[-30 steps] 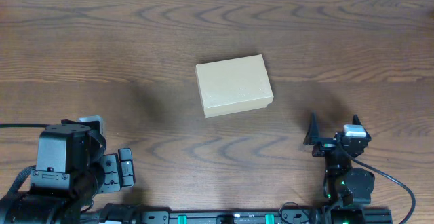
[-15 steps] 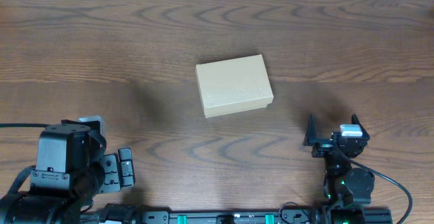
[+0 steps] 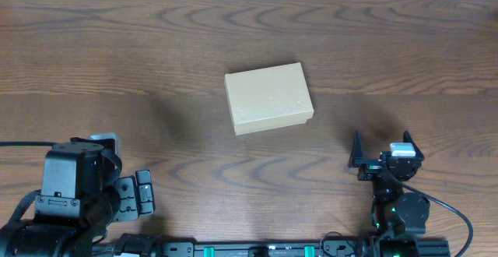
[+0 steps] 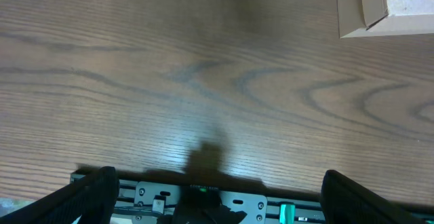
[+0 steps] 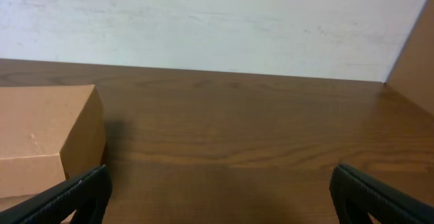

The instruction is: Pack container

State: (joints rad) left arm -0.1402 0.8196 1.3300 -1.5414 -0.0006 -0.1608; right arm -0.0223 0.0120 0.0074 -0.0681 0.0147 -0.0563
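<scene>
The container (image 3: 268, 97), a plain tan cardboard box with its lid down, lies at the middle of the wooden table. Its corner shows at the top right of the left wrist view (image 4: 400, 7) and at the left edge of the right wrist view (image 5: 44, 129). My left gripper (image 3: 134, 195) rests at the near left, far from the box, open and empty (image 4: 217, 200). My right gripper (image 3: 383, 154) sits at the near right, below and right of the box, also open with nothing between its fingers (image 5: 224, 197).
A black mounting rail (image 3: 257, 249) runs along the table's near edge and shows under my left gripper (image 4: 203, 193). A white wall stands beyond the far edge (image 5: 217, 20). A tan board (image 5: 417, 54) rises at the right edge of the right wrist view.
My right wrist has shifted very slightly. The box and the left arm have not moved.
</scene>
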